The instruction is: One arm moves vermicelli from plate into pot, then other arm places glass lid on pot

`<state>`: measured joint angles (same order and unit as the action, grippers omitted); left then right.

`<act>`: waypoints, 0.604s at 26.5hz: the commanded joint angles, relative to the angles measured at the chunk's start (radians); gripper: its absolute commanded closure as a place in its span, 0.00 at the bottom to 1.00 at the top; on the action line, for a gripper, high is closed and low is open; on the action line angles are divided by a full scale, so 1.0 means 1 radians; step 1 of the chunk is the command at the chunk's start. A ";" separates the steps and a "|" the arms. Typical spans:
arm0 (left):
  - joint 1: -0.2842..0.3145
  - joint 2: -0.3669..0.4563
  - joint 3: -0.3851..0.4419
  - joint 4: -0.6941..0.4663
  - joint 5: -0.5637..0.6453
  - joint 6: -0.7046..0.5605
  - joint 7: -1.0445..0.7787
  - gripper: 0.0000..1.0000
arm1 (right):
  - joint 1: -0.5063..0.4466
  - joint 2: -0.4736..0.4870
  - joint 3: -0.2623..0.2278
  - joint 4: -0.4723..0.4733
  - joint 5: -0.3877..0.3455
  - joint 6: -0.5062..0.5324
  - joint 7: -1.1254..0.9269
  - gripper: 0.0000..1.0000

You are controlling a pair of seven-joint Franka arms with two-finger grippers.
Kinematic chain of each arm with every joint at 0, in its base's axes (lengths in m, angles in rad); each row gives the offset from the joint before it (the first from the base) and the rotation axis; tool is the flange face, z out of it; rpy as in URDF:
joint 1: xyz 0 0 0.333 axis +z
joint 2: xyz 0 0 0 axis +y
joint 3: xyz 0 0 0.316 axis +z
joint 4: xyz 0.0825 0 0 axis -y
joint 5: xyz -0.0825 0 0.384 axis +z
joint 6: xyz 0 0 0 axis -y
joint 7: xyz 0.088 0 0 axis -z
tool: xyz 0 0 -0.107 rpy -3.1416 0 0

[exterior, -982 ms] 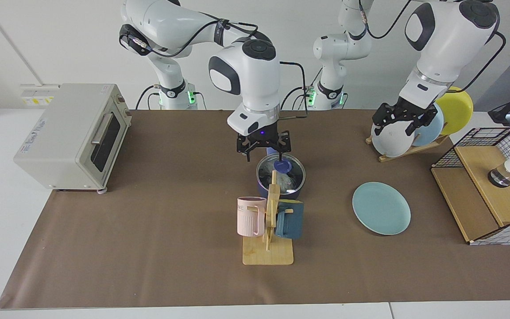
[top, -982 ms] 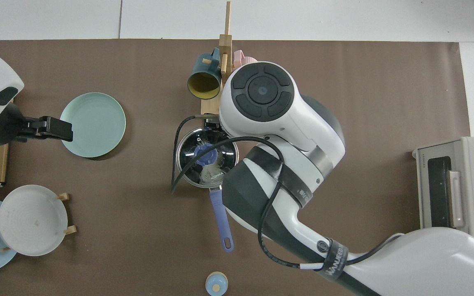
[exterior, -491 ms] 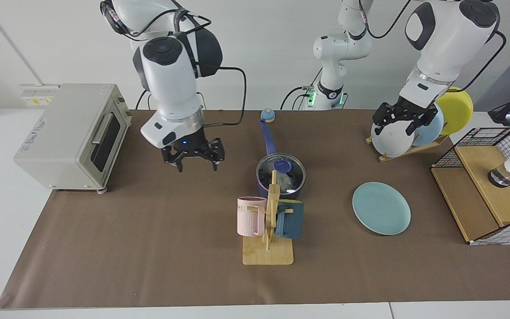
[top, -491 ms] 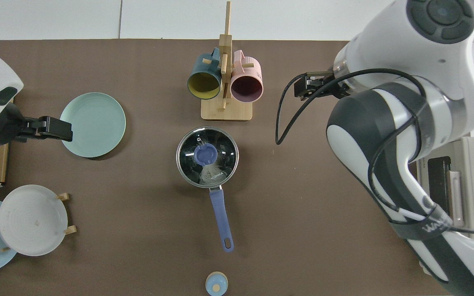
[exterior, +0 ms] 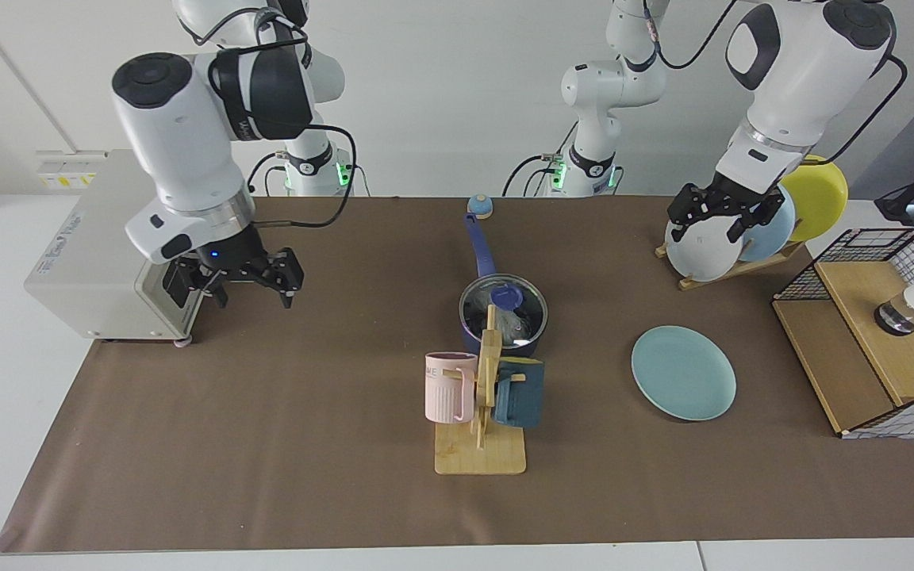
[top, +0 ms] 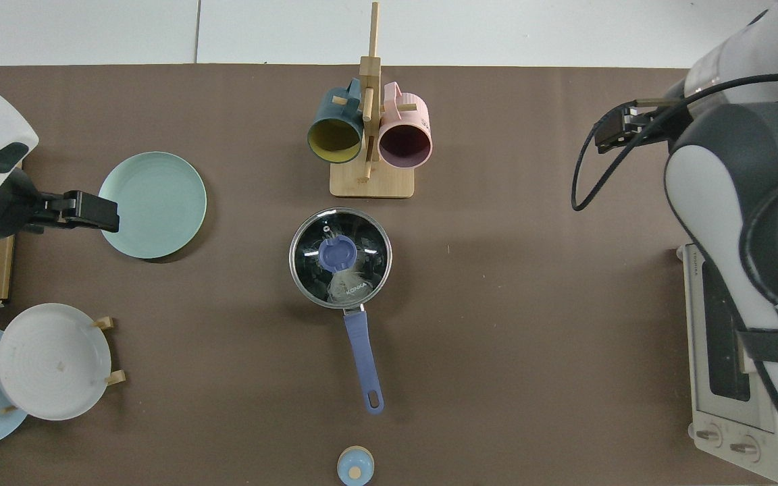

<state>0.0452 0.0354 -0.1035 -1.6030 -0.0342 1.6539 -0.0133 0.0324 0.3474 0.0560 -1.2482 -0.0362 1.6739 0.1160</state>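
Nearest the facing camera, at six o'clock on the table [exterior: 266, 476], stood the wooden mug rack [exterior: 481, 444] with its pink mug [exterior: 449, 386] and dark-blue mug [exterior: 519, 392]. Just behind it sat the pot [exterior: 502, 317], the glass lid [top: 340, 256] seated on its rim, and the vermicelli [top: 352, 282] showed pale through the glass. The pot's blue handle [exterior: 479, 246] pointed to twelve o'clock. At three o'clock from the pot, well apart, lay the teal plate [exterior: 684, 373], bare.

My right pincer [exterior: 247, 281] hung above the table at nine o'clock, just beside the toaster oven [exterior: 108, 238], its fingers spread and gripping nothing. Farther back, at two o'clock, my left pincer [exterior: 715, 214] waited in front of the plate rack [exterior: 731, 266], fingers likewise apart and empty.
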 commanded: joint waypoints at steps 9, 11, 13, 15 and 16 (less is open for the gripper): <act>0.002 -0.014 0.001 -0.006 0.007 0.003 0.003 0.00 | -0.011 -0.266 -0.110 -0.232 0.045 -0.034 -0.207 0.00; 0.002 -0.014 0.001 -0.006 0.005 0.003 0.003 0.00 | -0.011 -0.321 -0.110 -0.293 0.042 -0.005 -0.207 0.00; 0.002 -0.014 0.001 -0.006 0.007 0.003 0.004 0.00 | -0.012 -0.364 -0.110 -0.344 0.044 0.013 -0.207 0.00; 0.002 -0.014 0.001 -0.006 0.007 0.003 0.004 0.00 | -0.014 -0.396 -0.111 -0.379 0.045 0.018 -0.205 0.00; 0.002 -0.014 0.001 -0.006 0.005 0.003 0.004 0.00 | -0.015 -0.407 -0.111 -0.390 0.047 0.018 -0.205 0.00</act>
<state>0.0452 0.0354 -0.1035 -1.6030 -0.0342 1.6539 -0.0133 0.0289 0.0709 -0.0575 -1.4657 -0.0169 1.6307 -0.0567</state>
